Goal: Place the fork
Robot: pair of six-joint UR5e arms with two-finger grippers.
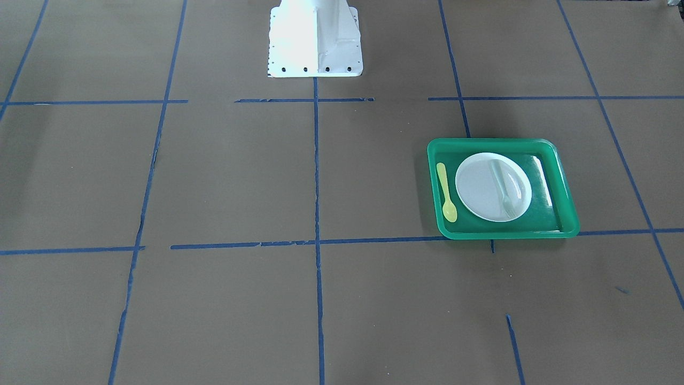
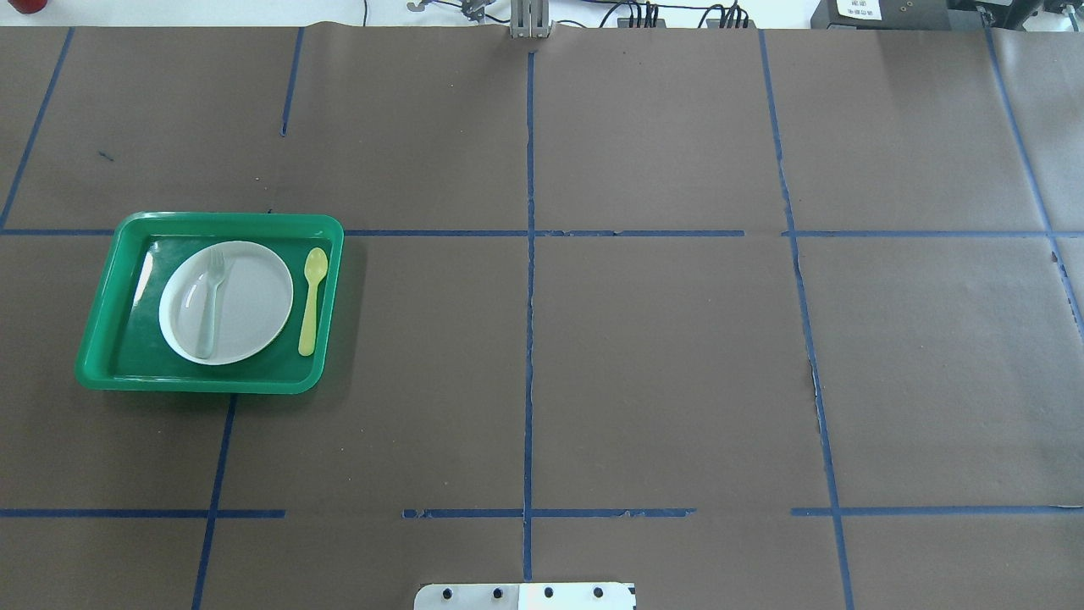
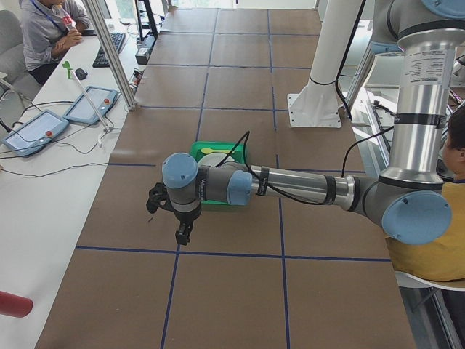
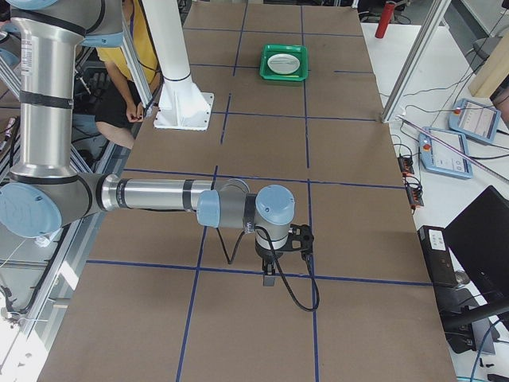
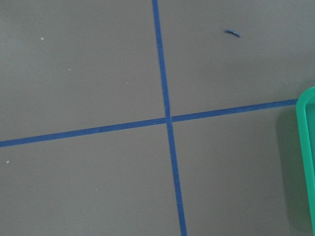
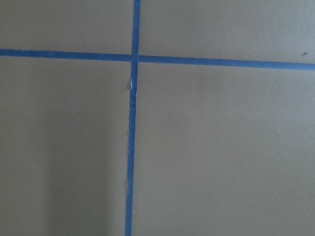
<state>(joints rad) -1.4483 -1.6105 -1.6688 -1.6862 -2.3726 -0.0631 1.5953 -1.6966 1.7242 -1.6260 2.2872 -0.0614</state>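
Note:
The white fork lies on the left part of a white plate, tines toward the far side. The plate sits in a green tray on the robot's left half of the table. The fork, the plate and the tray also show in the front-facing view. My left gripper hangs above the table near the tray, and it is open. My right gripper is far from the tray, and it is open too.
A yellow-green spoon lies in the tray beside the plate. The tray's edge shows at the right of the left wrist view. Blue tape lines cross the brown table. The white robot base stands at mid-table. Operators sit off the table's long sides.

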